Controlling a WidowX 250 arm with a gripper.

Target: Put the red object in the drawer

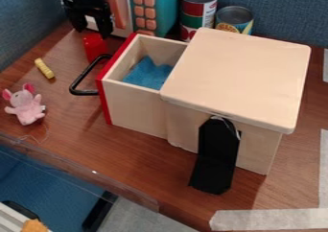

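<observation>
- Hanging at the upper left, the black gripper (93, 30) points down in front of the toy microwave (156, 10), its two fingers spread, with a gap showing between them.
- The red object (95, 48) stands on the table (147, 166) just below the fingertips in the view, outside the drawer (134, 104) and near the back end of its red front; whether a finger touches it, one cannot tell.
- The drawer sticks out from the left side of the wooden box (240, 77), its top uncovered, and a blue cloth (147, 74) lies bunched inside.
- A black handle (83, 76) juts from the red front toward the left.
- Left of the handle lies a short yellow stick (44, 68), and nearer the table's front edge is a pink toy mouse (26, 105).
- Two cans, a taller one (198, 10) and a lower one (234, 19), stand side by side behind the box.
- A black flap (216, 164) hangs against the box's near side, its lower end reaching the table.
- Pale tape (269, 220) runs along the lower right.
</observation>
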